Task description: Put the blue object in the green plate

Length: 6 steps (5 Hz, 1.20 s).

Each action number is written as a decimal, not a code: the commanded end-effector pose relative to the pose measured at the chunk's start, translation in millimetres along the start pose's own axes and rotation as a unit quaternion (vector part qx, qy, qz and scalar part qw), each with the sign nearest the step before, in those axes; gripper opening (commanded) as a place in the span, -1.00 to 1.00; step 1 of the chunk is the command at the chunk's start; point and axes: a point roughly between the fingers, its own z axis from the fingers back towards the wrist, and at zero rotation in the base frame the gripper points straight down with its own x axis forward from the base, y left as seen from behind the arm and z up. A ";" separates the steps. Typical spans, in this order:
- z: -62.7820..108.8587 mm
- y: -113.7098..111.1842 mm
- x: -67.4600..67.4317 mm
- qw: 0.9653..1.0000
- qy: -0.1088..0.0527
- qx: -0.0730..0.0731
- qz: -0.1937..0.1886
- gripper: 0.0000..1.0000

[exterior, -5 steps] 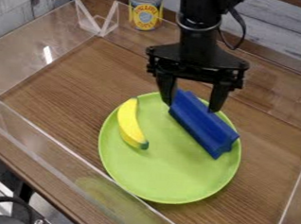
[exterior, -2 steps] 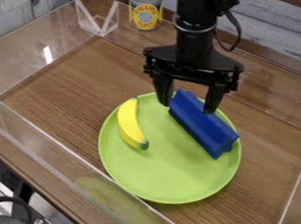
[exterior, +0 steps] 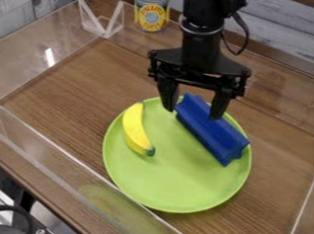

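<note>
On green plate (exterior: 180,194), right side: blue block (exterior: 212,130), lying diagonal, far end right by jaws (exterior: 196,107). Jaws wide open, nothing gripped, block body running off toward near right.

Below and around the jaws spreads a brown wooden tabletop (exterior: 63,89) with visible grain, and beyond them, along its far side, runs a wooden ledge (exterior: 289,60) with pale, grey-white boards (exterior: 290,27) rising behind it. To the picture's left of the jaws, a clear, see-through panel (exterior: 31,58) stands at the table's edge, catching whitish reflections, with more pale boards (exterior: 40,4) past it. Soft, fairly even light falls on the wood, brightening into a mild sheen on the picture's left side of the jaws.
</note>
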 end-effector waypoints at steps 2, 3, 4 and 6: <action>8.5 0.8 10.7 1.000 -0.014 -0.006 0.000 1.00; 6.9 2.3 10.2 1.000 -0.009 -0.005 -0.003 1.00; 5.5 4.0 9.7 1.000 -0.004 -0.004 -0.005 1.00; 4.7 8.0 9.9 1.000 0.004 -0.004 -0.008 1.00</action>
